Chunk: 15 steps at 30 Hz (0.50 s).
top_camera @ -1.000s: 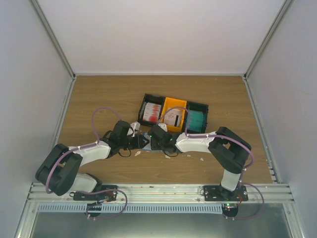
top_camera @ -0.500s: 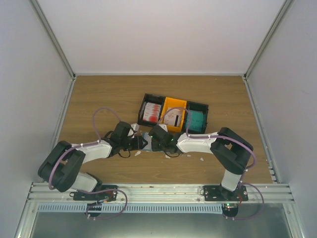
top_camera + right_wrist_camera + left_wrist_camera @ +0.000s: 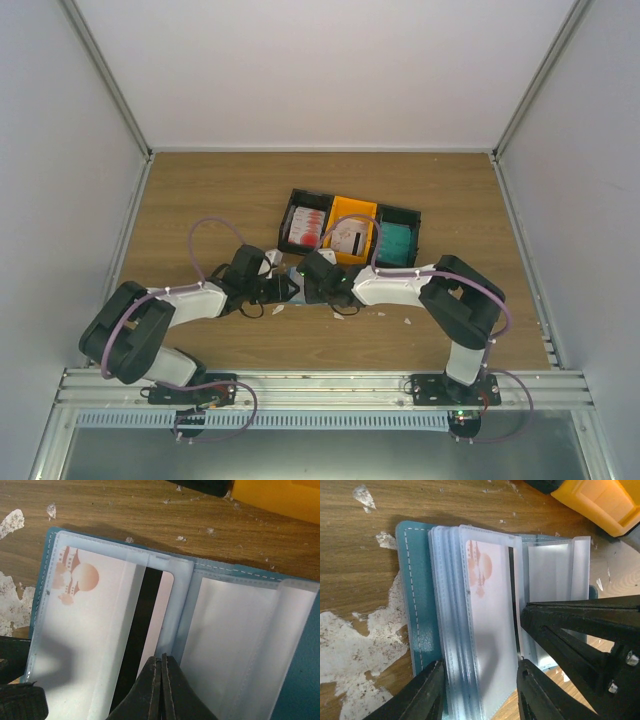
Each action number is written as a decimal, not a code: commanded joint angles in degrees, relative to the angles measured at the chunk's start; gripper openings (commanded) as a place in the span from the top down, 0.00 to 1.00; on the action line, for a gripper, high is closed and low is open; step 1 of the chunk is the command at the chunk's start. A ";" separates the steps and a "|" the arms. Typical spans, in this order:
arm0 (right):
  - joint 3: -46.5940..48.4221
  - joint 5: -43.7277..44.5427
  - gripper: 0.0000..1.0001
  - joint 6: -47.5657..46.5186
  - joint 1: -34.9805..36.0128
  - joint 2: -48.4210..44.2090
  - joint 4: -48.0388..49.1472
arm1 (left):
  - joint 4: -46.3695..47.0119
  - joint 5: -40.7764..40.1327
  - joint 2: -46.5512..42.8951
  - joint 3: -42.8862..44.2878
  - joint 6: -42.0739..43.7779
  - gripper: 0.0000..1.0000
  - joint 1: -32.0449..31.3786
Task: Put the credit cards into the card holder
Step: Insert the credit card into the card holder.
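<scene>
**A:** Where do we find the card holder (image 3: 415,590)?

**B:** It lies open on the wooden table (image 3: 100,505), directly under both sets of fingers. We see a teal cover with pale stitching, and a stack of frosted clear sleeves (image 3: 451,630) inside it.

**A:** Is anything in them?

**B:** We see 1 card (image 3: 80,645) in the top sleeve of the left half. It is whitish, with a reddish-orange emblem and a black stripe. The stripe side faces the fold.

**A:** How do we read the left gripper (image 3: 481,667)?

**B:** Its 2 fingers sit at opposite sides of that sleeve stack, part open and not yet clamping the holder's left half between them.

**A:** And the right gripper (image 3: 161,657)?

**B:** Its 2 fingers are pressed tightly together, and we see nothing between them. Their tips meet at the card's stripe edge, just beside the fold. The empty right-hand sleeves lie to the right of those tips, and an orange bin (image 3: 600,500) sits beyond them.
</scene>
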 commanded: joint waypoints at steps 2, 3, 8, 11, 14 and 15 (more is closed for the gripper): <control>-0.42 0.03 0.99 0.47 0.29 3.44 -3.33 | 0.37 -2.77 -2.91 0.64 0.90 0.55 -0.07; -0.47 0.11 0.99 0.46 0.29 3.48 -3.32 | 0.19 -3.01 -3.40 0.62 0.86 0.55 -0.05; -0.60 0.02 0.99 0.58 0.24 3.48 -3.07 | 0.50 -1.50 -4.38 0.85 1.31 0.60 -0.05; -0.64 -0.12 0.99 0.49 0.21 3.48 -2.91 | 1.25 -0.10 -3.58 0.94 1.31 0.65 -0.05; -0.74 -0.31 0.99 0.49 0.15 3.48 -2.66 | 1.94 0.56 -2.40 0.97 1.19 0.65 -0.05; -0.86 -0.32 0.99 0.46 0.12 3.44 -2.55 | 2.11 0.82 -2.08 0.94 1.18 0.65 -0.10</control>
